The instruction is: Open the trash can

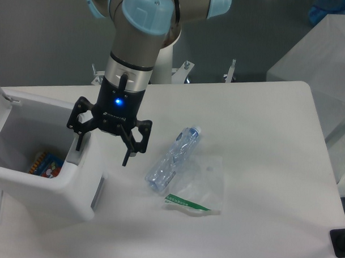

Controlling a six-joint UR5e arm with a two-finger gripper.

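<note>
The trash can (43, 184) is a big white boxy bin at the table's left edge. Its lid (0, 109) stands raised at the far left, and the inside is exposed, with a colourful packet (45, 163) at the bottom. A grey latch (96, 195) shows on the wall facing the table's middle. My gripper (102, 153) points down over the bin's right rim and is open and empty. One fingertip (79, 144) is over the rim, the other (126, 159) hangs outside the bin over the table.
A crushed clear plastic bottle (172, 157) lies just right of the gripper, on a clear plastic bag (202, 184) with a green strip. A black object (341, 243) sits at the bottom right corner. A white box (319, 55) stands beyond the table's right edge.
</note>
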